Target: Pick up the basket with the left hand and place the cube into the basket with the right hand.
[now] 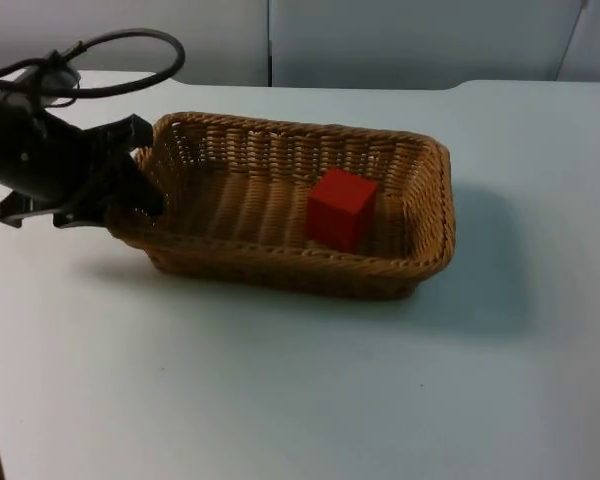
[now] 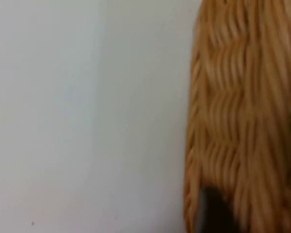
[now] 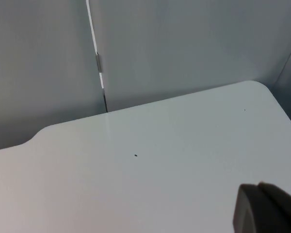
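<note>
**Cube in basket, left gripper on the rim**

Wicker basket point(image 1: 280, 205) seen in the centre of the top view, long axis running left to right and tipping slightly down toward the right. Red cube point(image 1: 340, 208) already inside it, right of the middle, close against the near wall and apparently resting on the basket floor.

Left gripper point(image 1: 130, 175) at the upper left of the top view, open around the basket's short left-hand wall, one finger outside the rim and one reaching down inside. Same woven wall point(image 2: 242, 121) seen close up in the left wrist view, with bare white table point(image 2: 87, 116) beside it. Shadow under the basket's right end, but hard to say for certain whether the basket is resting on the table or slightly lifted.

Right gripper looking across bare table top toward the grey partition wall point(image 3: 184, 43) in its wrist view; a dark fingertip point(image 3: 264, 208) there, but impossible to tell whether open or closed. Waiting, well apart from the basket by the look of it.

Judged from this: placing done. Basket stretches rightward from the left gripper, cube toward the far end, so any carry would load a wall grip there off-centre.
</note>
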You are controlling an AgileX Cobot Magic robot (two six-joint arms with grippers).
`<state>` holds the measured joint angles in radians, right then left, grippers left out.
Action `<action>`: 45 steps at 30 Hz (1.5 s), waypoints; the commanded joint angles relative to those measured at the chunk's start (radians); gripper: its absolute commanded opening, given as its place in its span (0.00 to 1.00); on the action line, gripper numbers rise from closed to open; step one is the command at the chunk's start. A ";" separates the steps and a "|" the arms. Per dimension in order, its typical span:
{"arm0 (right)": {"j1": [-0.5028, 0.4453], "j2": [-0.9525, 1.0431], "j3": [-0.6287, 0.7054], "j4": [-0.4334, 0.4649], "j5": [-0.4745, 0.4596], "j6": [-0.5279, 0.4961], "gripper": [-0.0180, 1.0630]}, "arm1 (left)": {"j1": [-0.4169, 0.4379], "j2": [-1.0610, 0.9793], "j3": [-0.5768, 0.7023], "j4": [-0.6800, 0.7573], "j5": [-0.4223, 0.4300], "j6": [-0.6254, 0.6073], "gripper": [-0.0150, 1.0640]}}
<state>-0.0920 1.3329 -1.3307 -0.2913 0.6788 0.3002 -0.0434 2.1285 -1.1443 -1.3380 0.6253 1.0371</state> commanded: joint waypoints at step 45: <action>-0.005 -1.333 0.621 -0.063 0.057 -0.046 0.01 | 0.001 -1.726 0.374 1.091 0.182 -0.730 0.01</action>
<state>-0.0920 0.0458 -0.7241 -0.4591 0.6974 0.4002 -0.0432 0.4669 -0.8161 -0.2553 0.7373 0.3490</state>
